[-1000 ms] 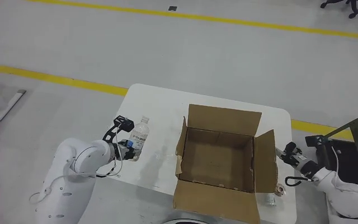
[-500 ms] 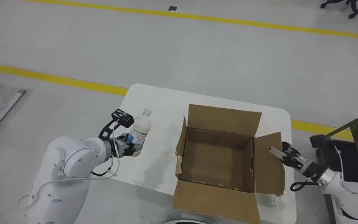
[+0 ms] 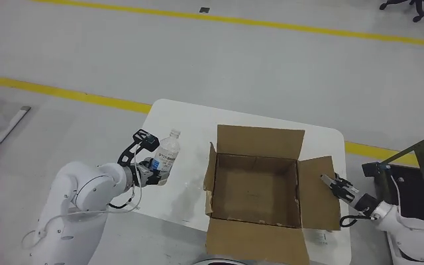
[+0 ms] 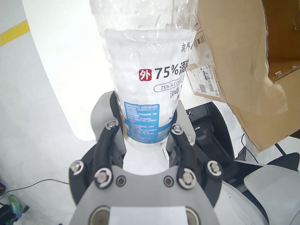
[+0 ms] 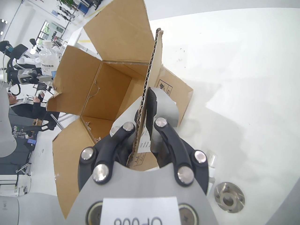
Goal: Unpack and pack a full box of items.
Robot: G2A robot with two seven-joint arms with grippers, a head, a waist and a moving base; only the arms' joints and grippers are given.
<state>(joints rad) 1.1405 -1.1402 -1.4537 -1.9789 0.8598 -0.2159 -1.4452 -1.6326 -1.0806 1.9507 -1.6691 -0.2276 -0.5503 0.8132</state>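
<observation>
On the table (image 3: pixel 185 119) the box (image 3: pixel 255 192) stands open and empty. My right claw (image 5: pixel 143 103) pinches its right flap (image 3: pixel 319 192); I should hold that back firmly (it steadies the box). My left claw (image 4: pixel 145 118) clamps the bottle (image 4: pixel 145 54) low and upright, left of the box and apart from it. I should lift it over the left flap, then lower it straight in.

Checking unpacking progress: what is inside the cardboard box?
Bare cardboard floor and walls show inside the box, no items. The floor right behind its near wall is hidden.
</observation>
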